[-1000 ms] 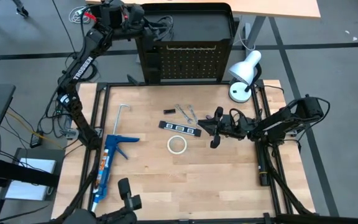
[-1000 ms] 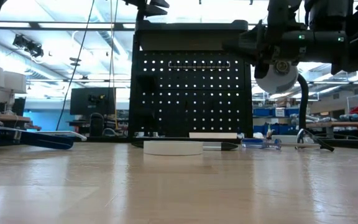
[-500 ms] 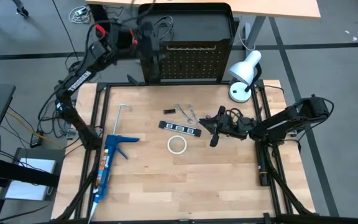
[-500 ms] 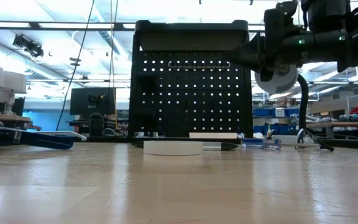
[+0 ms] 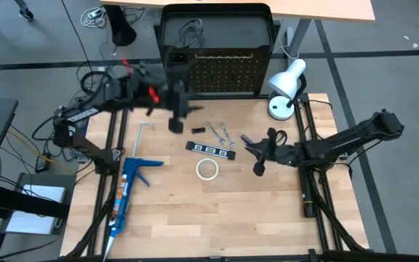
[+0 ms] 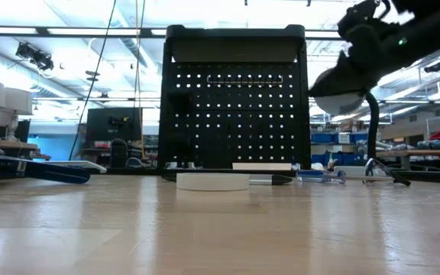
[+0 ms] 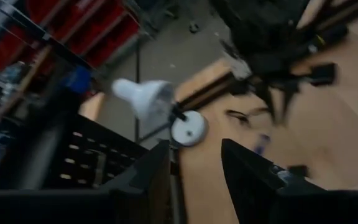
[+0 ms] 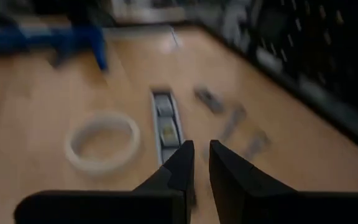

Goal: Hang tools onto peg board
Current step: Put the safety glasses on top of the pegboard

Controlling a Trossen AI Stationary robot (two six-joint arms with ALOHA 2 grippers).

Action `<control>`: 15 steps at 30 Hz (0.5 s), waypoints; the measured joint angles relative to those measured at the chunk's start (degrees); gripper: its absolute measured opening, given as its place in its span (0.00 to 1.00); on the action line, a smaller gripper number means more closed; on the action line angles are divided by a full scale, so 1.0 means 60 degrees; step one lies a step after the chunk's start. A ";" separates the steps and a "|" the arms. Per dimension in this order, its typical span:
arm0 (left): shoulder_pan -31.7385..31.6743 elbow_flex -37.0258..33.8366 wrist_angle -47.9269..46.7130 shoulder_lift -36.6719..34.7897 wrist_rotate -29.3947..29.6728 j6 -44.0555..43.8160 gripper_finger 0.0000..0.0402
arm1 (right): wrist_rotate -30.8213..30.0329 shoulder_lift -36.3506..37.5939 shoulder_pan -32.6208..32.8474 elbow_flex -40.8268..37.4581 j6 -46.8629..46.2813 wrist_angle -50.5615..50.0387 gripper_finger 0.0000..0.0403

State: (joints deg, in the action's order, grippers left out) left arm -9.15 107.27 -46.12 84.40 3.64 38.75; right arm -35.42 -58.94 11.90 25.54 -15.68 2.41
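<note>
White tape ring (image 5: 207, 169) flat on table (image 5: 195, 211), beside black strip (image 5: 211, 149).

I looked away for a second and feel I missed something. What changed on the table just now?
The left arm swung from behind the peg board forward over the table; its tool, fingers apart and empty, now hangs near the board's front. The right arm stretched flatter, its tool shifting slightly farther from the tape ring, holding nothing. The tape ring, marked strip, wrenches, caulking gun and lamp stayed put.
</note>
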 joint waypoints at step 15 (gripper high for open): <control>0.1988 -0.5682 0.3362 -0.0076 0.1551 -0.2552 0.38 | 0.0195 -0.0126 0.1914 0.1530 -0.4987 -0.7891 0.18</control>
State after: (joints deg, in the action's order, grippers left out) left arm 2.77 73.18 -25.95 83.94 12.94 23.44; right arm -34.25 -59.70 23.39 34.72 -45.60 -44.94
